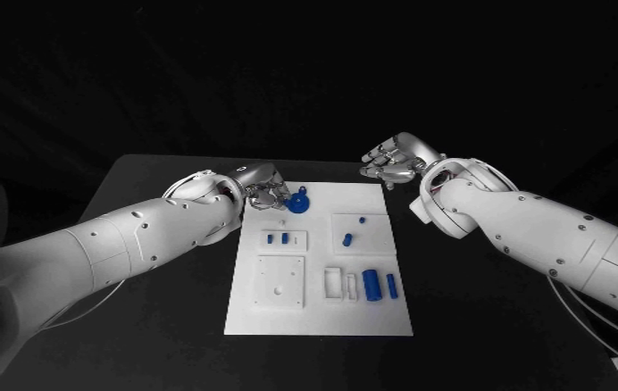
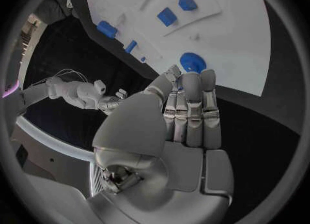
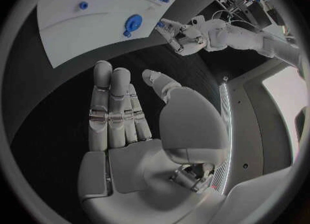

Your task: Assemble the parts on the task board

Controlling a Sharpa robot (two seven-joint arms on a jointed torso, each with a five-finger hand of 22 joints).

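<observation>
Black table [image 1: 154, 230]; task board [image 1: 322, 315] centred; left robot hand holding a small blue part; right hand empty, fingers apart.

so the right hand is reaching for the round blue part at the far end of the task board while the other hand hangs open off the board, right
No: the left hand holds a small blue part beside the round one on the task board; the right hand hangs open off it, as the head view shows.

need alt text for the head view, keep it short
A white task board lies in the middle of a black table, with small blue parts on it, and the robot's two white arms reach in from either side. The left hand is at the board's far left corner beside a round blue part; the right hand hovers open past the far right corner, holding nothing.
</observation>
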